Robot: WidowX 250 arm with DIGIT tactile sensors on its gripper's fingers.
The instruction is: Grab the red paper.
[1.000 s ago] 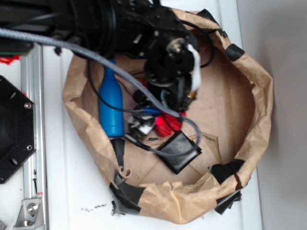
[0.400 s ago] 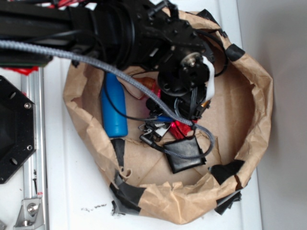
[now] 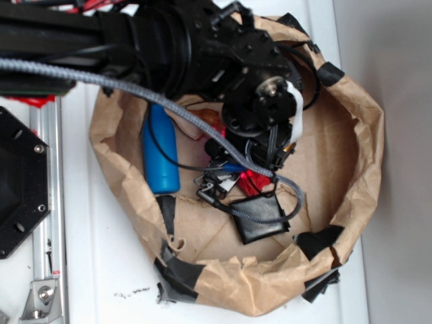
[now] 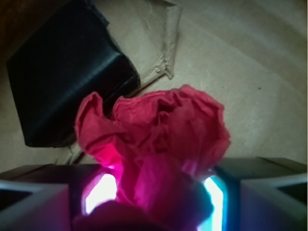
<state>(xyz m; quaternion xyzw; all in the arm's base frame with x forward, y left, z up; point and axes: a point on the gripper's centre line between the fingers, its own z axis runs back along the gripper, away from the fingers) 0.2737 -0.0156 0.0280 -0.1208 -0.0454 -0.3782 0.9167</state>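
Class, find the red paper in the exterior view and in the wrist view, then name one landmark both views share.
Exterior: red paper is a small patch near the centre, under the arm, just above the black pouch.
Wrist: red paper fills the centre, between the tool's fingers.
Shared landmark: the black pouch, upper left in the wrist view.

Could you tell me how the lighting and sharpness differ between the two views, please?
Wrist view: dim and soft; the red paper fills the centre, glowing pink where bright lit panels flank it at the bottom edge; the black block is dark and blurred. Exterior view: evenly lit, slightly grainy; the arm hides most of the red paper, and the brown paper liner reads clearly.
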